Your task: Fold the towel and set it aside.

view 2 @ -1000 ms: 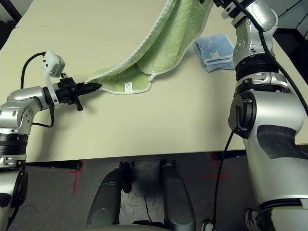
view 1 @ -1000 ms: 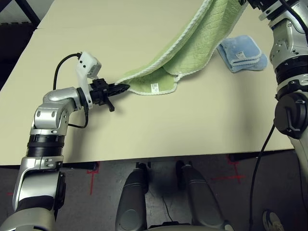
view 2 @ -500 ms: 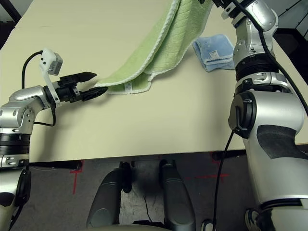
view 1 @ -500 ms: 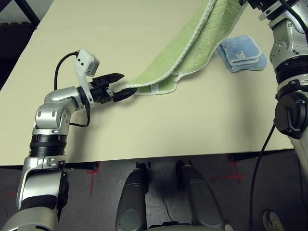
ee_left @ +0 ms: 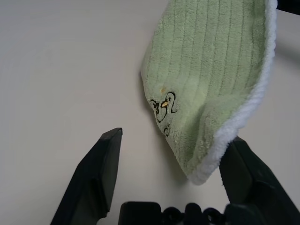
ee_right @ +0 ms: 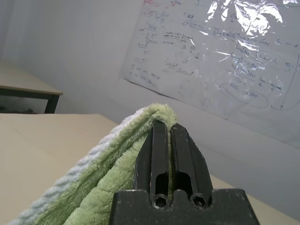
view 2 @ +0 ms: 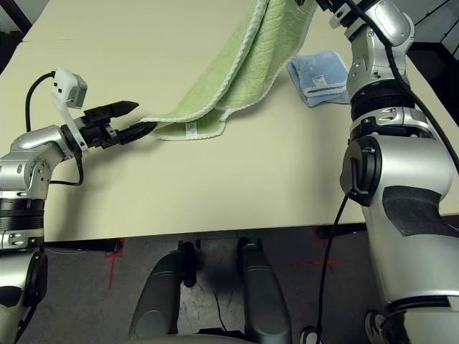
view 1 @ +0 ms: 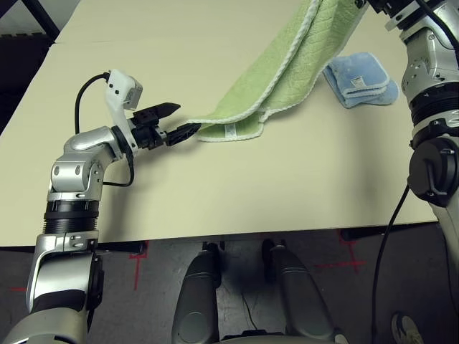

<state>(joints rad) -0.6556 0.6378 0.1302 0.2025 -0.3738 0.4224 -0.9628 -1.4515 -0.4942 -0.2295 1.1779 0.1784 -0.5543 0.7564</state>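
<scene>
The left gripper [view 1: 174, 122] is standing with its fingers spread at the low corner of the towel [view 1: 287, 68], one finger seemingly touching its white edging. The towel is slanting up from the table [view 1: 215, 186] to the right gripper [ee_right: 169, 136], which is pinching its upper edge between pressed-together fingers. A folded light blue towel [view 1: 361, 79] is lying just beside it.
</scene>
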